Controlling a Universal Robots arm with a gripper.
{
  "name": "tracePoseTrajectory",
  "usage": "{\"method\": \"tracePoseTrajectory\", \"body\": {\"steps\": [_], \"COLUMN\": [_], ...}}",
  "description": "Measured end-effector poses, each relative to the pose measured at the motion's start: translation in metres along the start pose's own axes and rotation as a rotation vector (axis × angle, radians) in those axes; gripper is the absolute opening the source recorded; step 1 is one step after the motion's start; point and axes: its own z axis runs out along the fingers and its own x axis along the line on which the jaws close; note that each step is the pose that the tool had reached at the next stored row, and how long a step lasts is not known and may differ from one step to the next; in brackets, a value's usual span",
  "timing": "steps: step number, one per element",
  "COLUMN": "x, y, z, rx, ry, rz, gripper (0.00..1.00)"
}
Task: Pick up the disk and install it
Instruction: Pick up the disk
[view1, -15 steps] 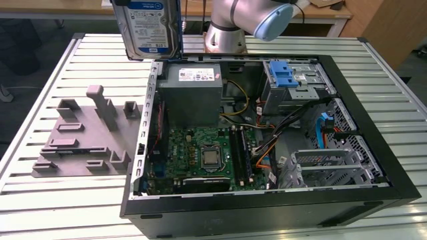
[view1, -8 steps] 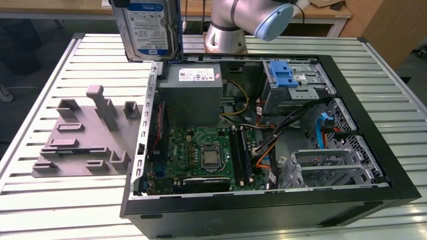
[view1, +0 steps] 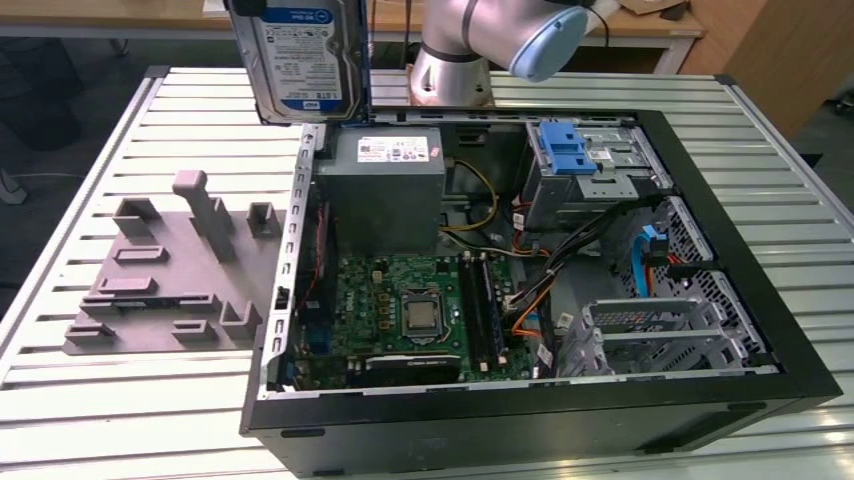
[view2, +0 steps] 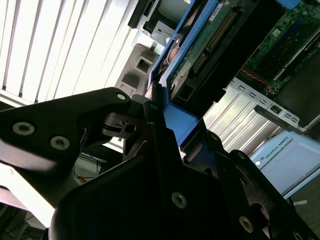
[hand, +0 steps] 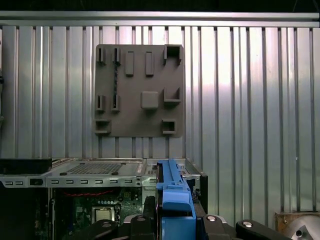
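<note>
Closest in, in the second wrist view, the claw is clamped tight: its black jaws are squeezed onto the blue bracket from either side. The disk runs straight out from the jaws, its circuit-board side showing. In the first wrist view that bracket stands edge-on between the jaws, and far beyond it lie the grey fixture plate and the slatted table.

Now the exterior view, clock face centred on the open computer case. Nearest is the case's black front wall at six o'clock. A step in, at eight o'clock, the green motherboard lies flat with its processor in the middle. Out at nine o'clock, clear of the case on the table, sits the fixture plate. Further back, at ten o'clock, is the grey power supply. At one o'clock is the metal drive cage with its blue latch.

The disk hangs at eleven o'clock, upright on edge with its label facing the camera. It is in the air over the case's far corner by the power supply, touching nothing below and well apart from the drive cage. At twelve o'clock, furthest off, the arm rises from the table's back edge.
</note>
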Motion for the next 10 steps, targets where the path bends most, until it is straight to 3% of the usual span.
{"method": "tracePoseTrajectory", "body": {"steps": [10], "x": [-0.0002], "y": [-0.0105], "z": [-0.0001], "rx": [-0.0001], "ry": [0.0], "rz": [0.0], "gripper": [0.37]}}
